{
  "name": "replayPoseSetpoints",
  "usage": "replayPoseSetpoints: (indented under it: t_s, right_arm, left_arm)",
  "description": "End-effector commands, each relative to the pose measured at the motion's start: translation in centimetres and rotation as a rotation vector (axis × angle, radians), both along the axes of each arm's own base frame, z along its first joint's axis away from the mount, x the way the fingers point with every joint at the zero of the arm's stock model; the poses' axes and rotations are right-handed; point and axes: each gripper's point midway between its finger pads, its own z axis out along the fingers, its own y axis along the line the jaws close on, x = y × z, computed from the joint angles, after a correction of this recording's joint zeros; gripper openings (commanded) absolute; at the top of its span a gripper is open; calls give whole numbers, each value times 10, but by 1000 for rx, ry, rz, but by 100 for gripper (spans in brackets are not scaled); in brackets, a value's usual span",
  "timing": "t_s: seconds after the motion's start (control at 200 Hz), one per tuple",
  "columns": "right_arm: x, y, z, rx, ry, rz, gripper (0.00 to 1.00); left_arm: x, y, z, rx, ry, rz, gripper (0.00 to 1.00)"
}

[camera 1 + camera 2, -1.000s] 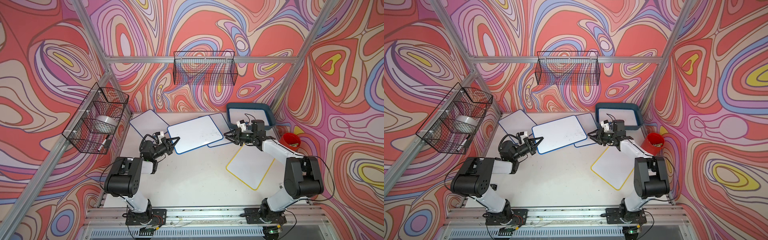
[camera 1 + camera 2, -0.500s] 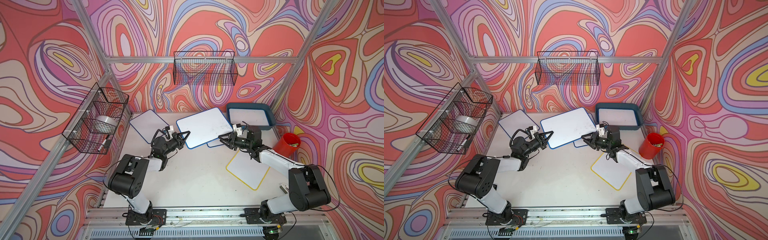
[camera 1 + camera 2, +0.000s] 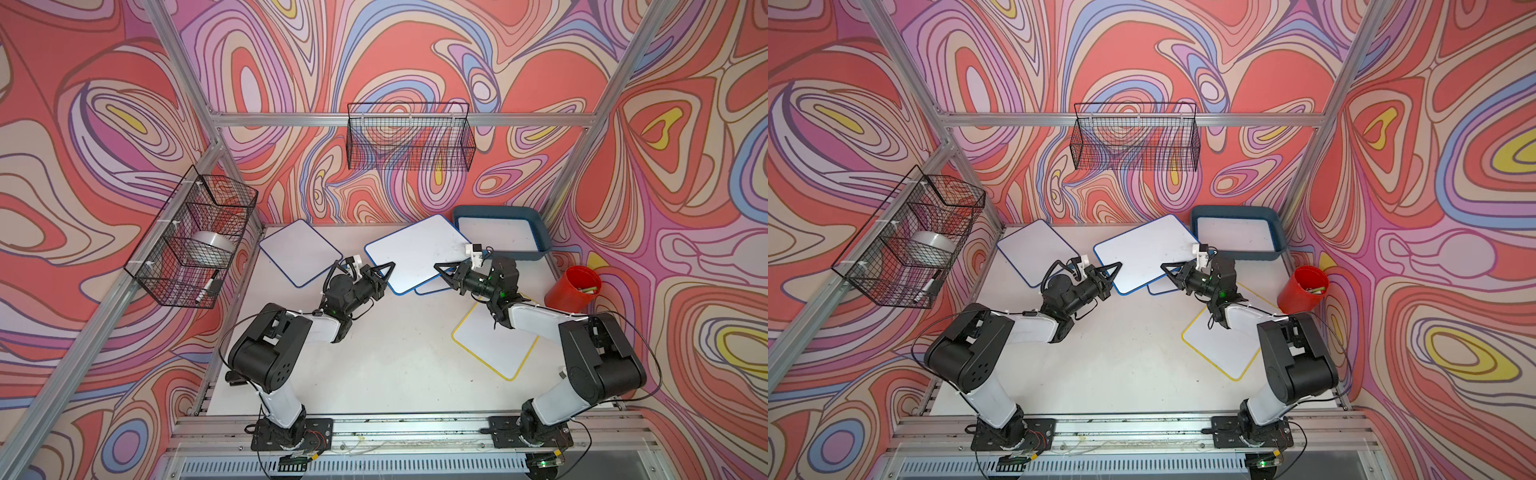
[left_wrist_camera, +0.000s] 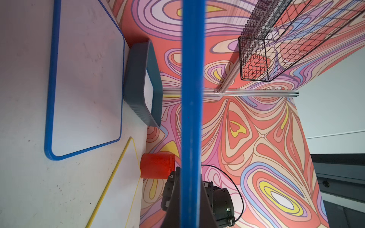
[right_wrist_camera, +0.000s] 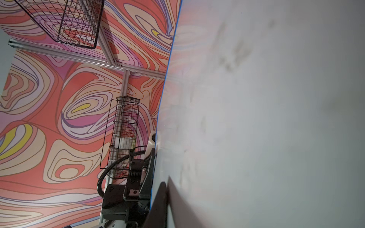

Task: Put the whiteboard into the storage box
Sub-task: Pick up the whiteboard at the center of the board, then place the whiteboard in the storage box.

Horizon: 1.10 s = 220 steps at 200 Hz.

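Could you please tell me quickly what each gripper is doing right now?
Left gripper: shut on the blue-framed whiteboard, at its edge.
Right gripper: at the same whiteboard's opposite edge; shut on it.

Swirl-patterned walls (image 3: 415, 50), red, pink, lilac, yellow, on three sides. Aluminium frame rails (image 3: 291, 120) along edges. White tabletop (image 3: 395, 353) below jaws. Back-wall wire basket (image 3: 409, 137) beyond jaws; side-wall wire basket (image 3: 195, 237) outward of left jaws. Even light.

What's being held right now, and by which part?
The raised blue-rimmed whiteboard: the left tool clamps its near-left edge; the right tool clamps its right edge.
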Motion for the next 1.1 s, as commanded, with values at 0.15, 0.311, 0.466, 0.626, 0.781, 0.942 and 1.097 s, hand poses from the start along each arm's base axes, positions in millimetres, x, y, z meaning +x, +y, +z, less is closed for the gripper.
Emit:
replayPoseSetpoints:
  t_s: [0.15, 0.311, 0.466, 0.626, 0.781, 0.942, 1.097]
  right_arm:
    - [-5, 2, 7, 91, 57, 1, 0]
    - [0, -10, 8, 84, 53, -33, 0]
    - [6, -31, 7, 66, 58, -83, 0]
    - [18, -63, 12, 24, 41, -163, 0]
    - [35, -92, 30, -41, -4, -229, 0]
    - [48, -107, 59, -67, -56, -273, 0]
    - [55, -125, 71, -191, -82, -349, 0]
  left_arm:
    - [-5, 5, 12, -7, -118, 25, 26]
    - [-8, 18, -9, 18, -58, 31, 41]
    - [-16, 45, -22, 40, -27, 49, 43]
    - [-25, 68, -30, 92, 4, 48, 43]
    - [-37, 81, -33, 192, 26, 28, 46]
    - [-57, 92, -43, 388, 76, 15, 50]
    - [-79, 110, -44, 521, 81, 35, 52]
